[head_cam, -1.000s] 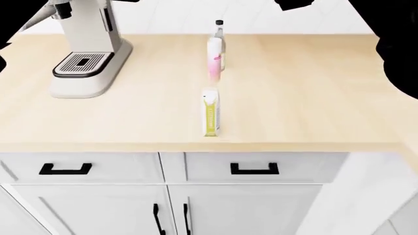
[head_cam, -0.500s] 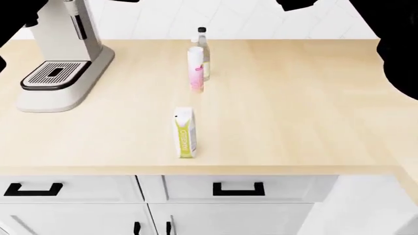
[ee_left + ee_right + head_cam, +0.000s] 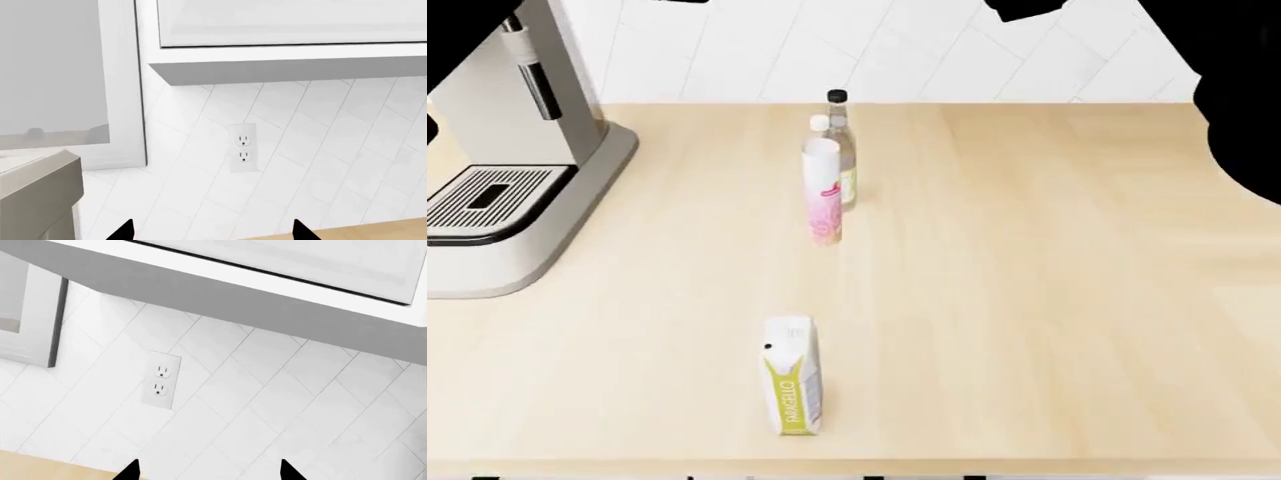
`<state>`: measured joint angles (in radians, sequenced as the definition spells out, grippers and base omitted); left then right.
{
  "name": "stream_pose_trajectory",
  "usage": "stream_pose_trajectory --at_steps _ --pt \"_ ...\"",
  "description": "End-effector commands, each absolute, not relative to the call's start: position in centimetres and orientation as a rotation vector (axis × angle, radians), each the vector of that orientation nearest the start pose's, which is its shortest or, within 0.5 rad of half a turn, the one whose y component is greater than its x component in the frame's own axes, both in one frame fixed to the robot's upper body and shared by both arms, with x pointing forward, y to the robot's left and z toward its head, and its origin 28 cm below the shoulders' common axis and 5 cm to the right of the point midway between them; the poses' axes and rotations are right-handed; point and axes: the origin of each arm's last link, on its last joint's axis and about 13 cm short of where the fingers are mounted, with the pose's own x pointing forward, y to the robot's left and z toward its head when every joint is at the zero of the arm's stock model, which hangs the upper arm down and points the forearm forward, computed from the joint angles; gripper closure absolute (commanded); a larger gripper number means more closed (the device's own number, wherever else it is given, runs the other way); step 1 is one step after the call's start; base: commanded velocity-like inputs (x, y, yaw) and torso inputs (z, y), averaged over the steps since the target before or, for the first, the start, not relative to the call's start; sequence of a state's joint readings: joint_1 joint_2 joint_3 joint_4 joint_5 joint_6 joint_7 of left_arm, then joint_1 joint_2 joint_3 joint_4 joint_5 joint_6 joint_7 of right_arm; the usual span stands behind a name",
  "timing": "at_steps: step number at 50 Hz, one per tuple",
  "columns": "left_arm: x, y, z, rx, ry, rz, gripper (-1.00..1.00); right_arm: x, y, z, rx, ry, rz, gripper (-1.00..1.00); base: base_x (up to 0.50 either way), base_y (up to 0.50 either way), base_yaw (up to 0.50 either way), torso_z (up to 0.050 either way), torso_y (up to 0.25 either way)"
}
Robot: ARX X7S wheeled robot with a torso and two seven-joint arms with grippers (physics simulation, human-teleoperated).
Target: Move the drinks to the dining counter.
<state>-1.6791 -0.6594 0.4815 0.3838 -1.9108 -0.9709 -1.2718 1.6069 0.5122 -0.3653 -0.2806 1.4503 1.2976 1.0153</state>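
— Wall condition?
— White tiled backsplash (image 3: pixel 313 150) laid diagonally; one double outlet (image 3: pixel 243 148) mounted on it, under a white upper cabinet (image 3: pixel 287 22).
— Gripper?
— Two dark fingertips (image 3: pixel 122 232) apart, nothing between them.

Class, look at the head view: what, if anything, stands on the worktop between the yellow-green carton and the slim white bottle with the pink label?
Nothing. In the head view, only bare wood worktop separates the carton from the pink-labelled bottle.
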Motion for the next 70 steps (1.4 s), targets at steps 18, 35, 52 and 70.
stream_pose_trajectory --at_steps 18,35,52,70 --pt "19.1 20.8 40.6 0.025 -0.270 -0.119 -1.00 24.0 -10.0 39.2 -0.257 -0.220 0.052 -1.00 0.15 0.00 0.00 0.000 0.000" --pt "19.2 20.7 40.5 0.026 -0.266 -0.122 -1.00 22.5 -10.9 38.9 -0.182 -0.133 0.309 -1.00 0.00 0.00 0.00 0.000 0.001" --pt "19.3 20.7 40.5 0.028 -0.266 -0.122 -1.00 21.5 -10.8 37.1 -0.249 -0.059 0.518 -1.00 0.00 0.00 0.00 0.000 0.000" --pt "19.2 20.7 40.5 0.030 -0.269 -0.123 -1.00 19.9 -10.2 35.7 -0.323 0.043 0.768 -1.00 0.00 0.00 0.00 0.000 0.000"
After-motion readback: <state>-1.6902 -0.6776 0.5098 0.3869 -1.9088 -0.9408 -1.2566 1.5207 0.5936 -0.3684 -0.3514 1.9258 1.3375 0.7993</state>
